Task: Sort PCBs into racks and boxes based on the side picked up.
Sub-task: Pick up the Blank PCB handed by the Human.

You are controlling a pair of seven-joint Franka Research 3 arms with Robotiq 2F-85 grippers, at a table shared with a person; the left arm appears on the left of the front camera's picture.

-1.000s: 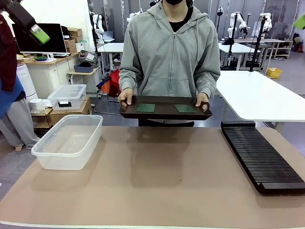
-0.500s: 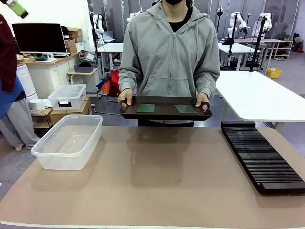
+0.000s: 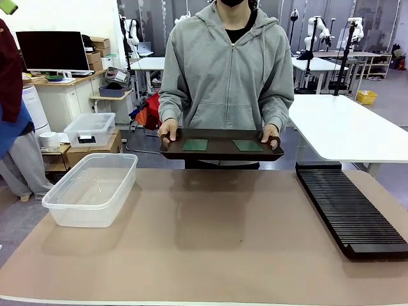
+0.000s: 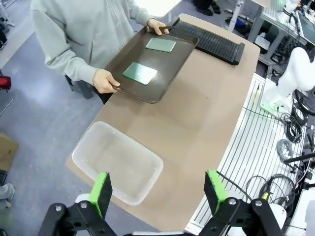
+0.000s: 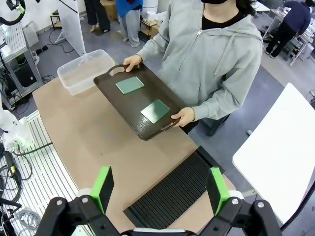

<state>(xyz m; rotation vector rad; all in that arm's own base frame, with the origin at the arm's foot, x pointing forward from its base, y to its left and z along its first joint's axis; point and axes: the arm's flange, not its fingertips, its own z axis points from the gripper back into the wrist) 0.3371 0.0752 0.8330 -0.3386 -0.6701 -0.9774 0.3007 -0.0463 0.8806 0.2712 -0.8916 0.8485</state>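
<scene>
Two green PCBs (image 3: 195,145) (image 3: 247,145) lie flat on a dark brown tray (image 3: 220,155) that a person in a grey hoodie holds at the table's far edge. The clear box (image 3: 92,188) stands at the table's left, the black slotted rack (image 3: 350,210) at its right. My left gripper (image 4: 158,191) hangs open high above the box (image 4: 118,162), far from the PCBs (image 4: 140,73) (image 4: 161,44). High over the rack (image 5: 172,194), my right gripper (image 5: 159,188) is also open, looking down on the PCBs (image 5: 130,85) (image 5: 155,110). Both hold nothing.
The person's hands (image 3: 167,132) (image 3: 271,135) grip the tray's two ends. A white table (image 3: 344,127) stands beyond the rack. A smaller lidded bin (image 3: 89,129) and another person (image 3: 9,95) are off to the left. The brown tabletop (image 3: 223,236) is bare in the middle.
Both grippers have risen: the left one's green pad moved up to the top left corner of the front view, the right one's left the top right. Person and tray held still.
</scene>
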